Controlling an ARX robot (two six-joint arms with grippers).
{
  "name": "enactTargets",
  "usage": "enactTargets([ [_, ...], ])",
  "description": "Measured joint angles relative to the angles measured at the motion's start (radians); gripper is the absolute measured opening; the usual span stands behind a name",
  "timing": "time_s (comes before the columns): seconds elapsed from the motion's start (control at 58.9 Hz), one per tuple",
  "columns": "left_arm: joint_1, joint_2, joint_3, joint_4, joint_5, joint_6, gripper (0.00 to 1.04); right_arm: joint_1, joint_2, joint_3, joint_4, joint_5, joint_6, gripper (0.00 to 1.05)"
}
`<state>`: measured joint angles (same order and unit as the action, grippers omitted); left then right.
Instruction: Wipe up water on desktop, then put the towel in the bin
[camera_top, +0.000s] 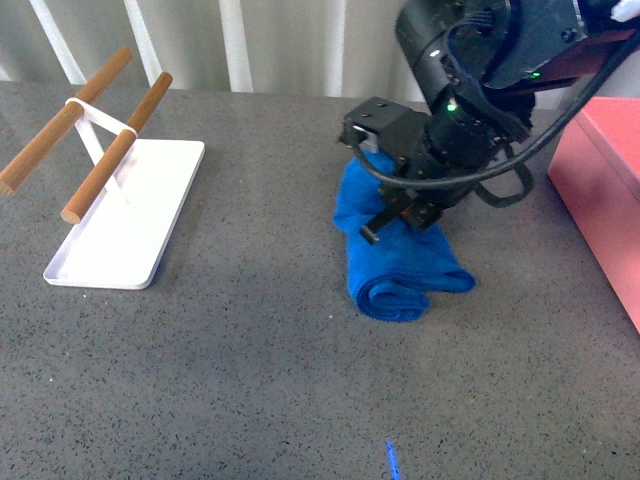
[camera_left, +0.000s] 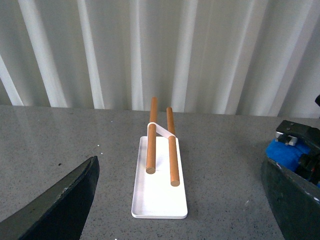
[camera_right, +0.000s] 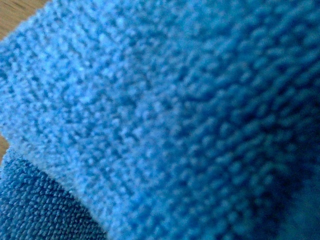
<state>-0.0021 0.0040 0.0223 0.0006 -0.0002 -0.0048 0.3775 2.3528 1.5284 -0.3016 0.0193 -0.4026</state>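
towel: plush royal-blue microfibre, bunched into fat roll, lying on desktop (dark grey speckled stone look) between white tray and bin. right gripper pressed onto roll, jaws buried, can't tell if clamped; wrist cam is just blue fuzz. bin salmon-pink, smooth straight walls. tray flat, carries two round wooden rods. left gripper spread wide, holding nothing.
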Motion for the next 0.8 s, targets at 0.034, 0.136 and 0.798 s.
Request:
enactTargets([
  [0.034,0.0,0.0,0.0,0.0,0.0,0.0,0.98,0.016,-0.002,0.001,0.0,-0.01,0.006,0.04],
  [0.136,0.0,0.0,0.0,0.0,0.0,0.0,0.98,0.057,-0.018,-0.021,0.0,-0.043,0.023,0.04],
  [0.798,0.0,0.0,0.0,0.0,0.0,0.0,0.98,-0.034,-0.405,-0.462,0.124,-0.124,-0.014,0.04],
])
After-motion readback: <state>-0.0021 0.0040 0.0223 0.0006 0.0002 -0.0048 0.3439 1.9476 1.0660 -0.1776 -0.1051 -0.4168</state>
